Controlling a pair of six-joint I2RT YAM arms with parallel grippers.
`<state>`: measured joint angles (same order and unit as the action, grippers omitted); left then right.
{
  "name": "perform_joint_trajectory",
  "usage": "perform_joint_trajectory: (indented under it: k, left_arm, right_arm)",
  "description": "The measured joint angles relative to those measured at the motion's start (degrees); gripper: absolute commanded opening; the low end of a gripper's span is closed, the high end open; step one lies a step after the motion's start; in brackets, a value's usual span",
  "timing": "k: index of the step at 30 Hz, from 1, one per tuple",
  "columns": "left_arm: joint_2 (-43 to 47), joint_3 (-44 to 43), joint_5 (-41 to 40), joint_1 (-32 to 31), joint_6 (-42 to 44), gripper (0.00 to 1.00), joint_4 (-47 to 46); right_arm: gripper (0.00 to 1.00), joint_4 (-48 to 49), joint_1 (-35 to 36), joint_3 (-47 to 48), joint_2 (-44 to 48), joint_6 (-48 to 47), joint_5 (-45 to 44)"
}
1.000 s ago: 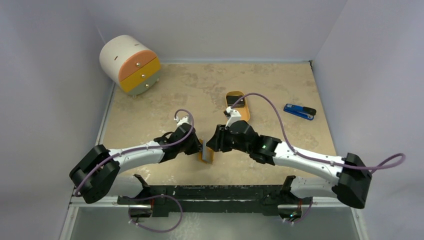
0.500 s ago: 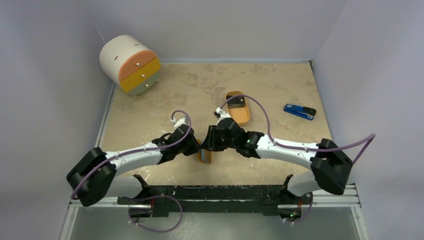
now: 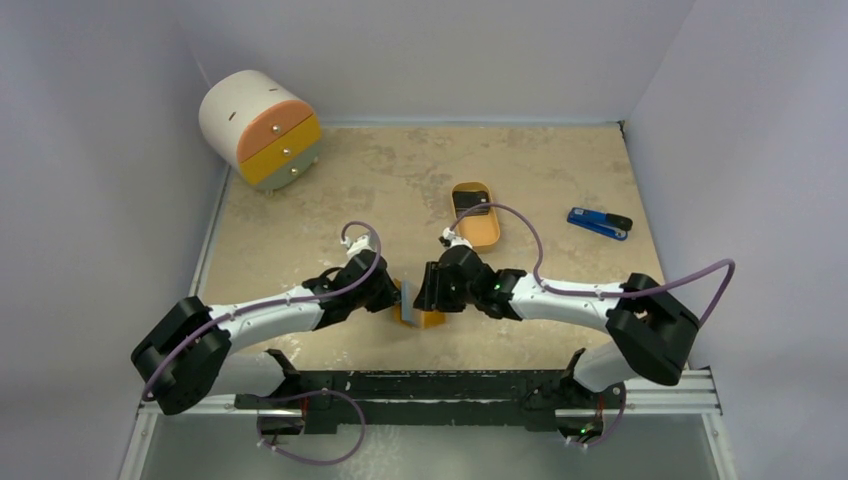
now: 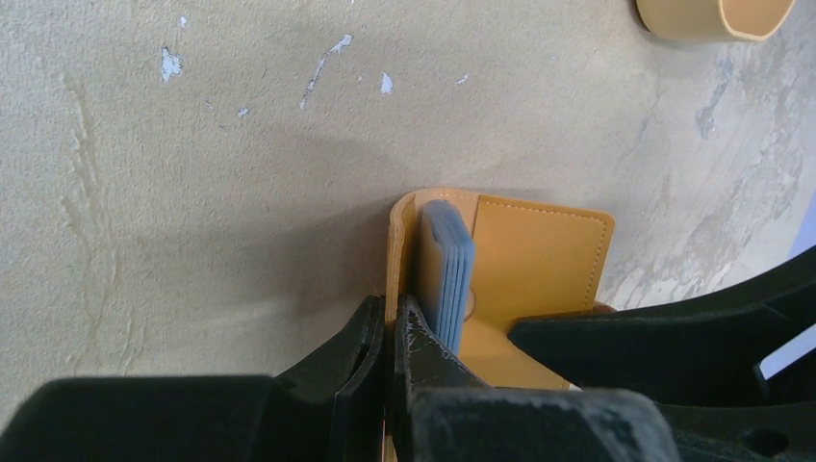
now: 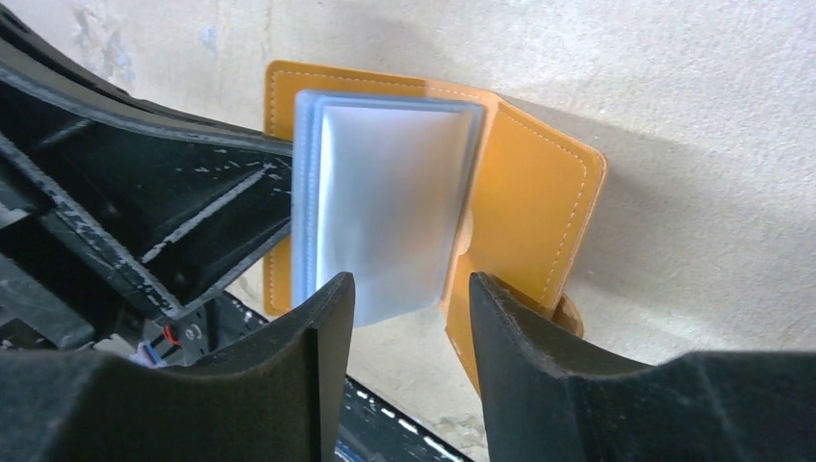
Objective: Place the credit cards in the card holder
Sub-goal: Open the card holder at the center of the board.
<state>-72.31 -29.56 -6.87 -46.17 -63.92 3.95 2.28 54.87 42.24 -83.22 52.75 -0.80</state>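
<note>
The card holder (image 3: 428, 318) is an orange-tan wallet standing open on the table near the front middle, with pale blue-grey sleeves (image 4: 447, 260) inside. My left gripper (image 4: 390, 313) is shut on its left flap and holds it upright. My right gripper (image 5: 409, 289) is open just right of it, its fingers on either side of the lower edge of the sleeves (image 5: 385, 212) and the right flap (image 5: 529, 212), gripping nothing. The dark credit cards (image 3: 471, 206) lie in the orange oval tray (image 3: 485, 235) farther back.
A blue-and-black gadget (image 3: 600, 222) lies at the right. A round white drawer unit (image 3: 262, 128) with orange and yellow drawers stands at the back left. The tray's end shows in the left wrist view (image 4: 702, 14). Grey walls enclose the table.
My right gripper has moved down to the card holder, then slightly nearer. The holder's right flap now lies spread wider. The left gripper has kept its hold.
</note>
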Motion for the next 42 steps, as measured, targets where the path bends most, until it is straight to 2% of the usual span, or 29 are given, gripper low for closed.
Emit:
perform_joint_trajectory:
  k: [7, 11, 18, 26, 30, 36, 39, 42]
  left_arm:
    - [-1.90, 0.55, 0.28, 0.00, -0.09, 0.00, -1.75]
    - [-2.40, 1.11, 0.57, 0.00, -0.17, 0.00, -3.43]
    - [-2.47, 1.18, 0.94, 0.00, -0.17, 0.00, -4.39]
    - [-2.47, 1.18, 1.14, 0.00, -0.04, 0.00, -4.55]
    - [-2.47, 1.18, 1.14, 0.00, 0.00, 0.00, -4.52]
    - [-2.47, 1.18, 1.18, 0.00, 0.00, 0.00, -4.52]
    - [-2.47, 1.18, 1.18, 0.00, 0.00, 0.00, -4.48]
    - [-2.47, 1.18, 1.16, 0.00, 0.00, 0.00, -4.33]
  right_arm:
    - [0.64, 6.43, -1.53, -4.11, -0.02, 1.29, 2.14]
    - [0.66, 10.99, -2.89, -6.54, -0.02, 2.45, 4.26]
    - [0.71, 12.00, -3.48, -5.44, -2.14, 1.88, 6.14]
    - [0.64, 10.25, -3.52, -2.49, -4.66, 0.55, 6.58]
    - [0.69, 9.77, -3.52, -2.34, -4.70, 0.33, 6.56]
    - [0.69, 8.41, -3.52, -1.79, -4.76, -0.48, 6.47]
    - [0.63, 7.82, -3.52, -1.16, -5.33, -0.90, 6.45]
    - [0.53, 7.39, -3.52, -0.72, -5.73, -1.16, 6.45]
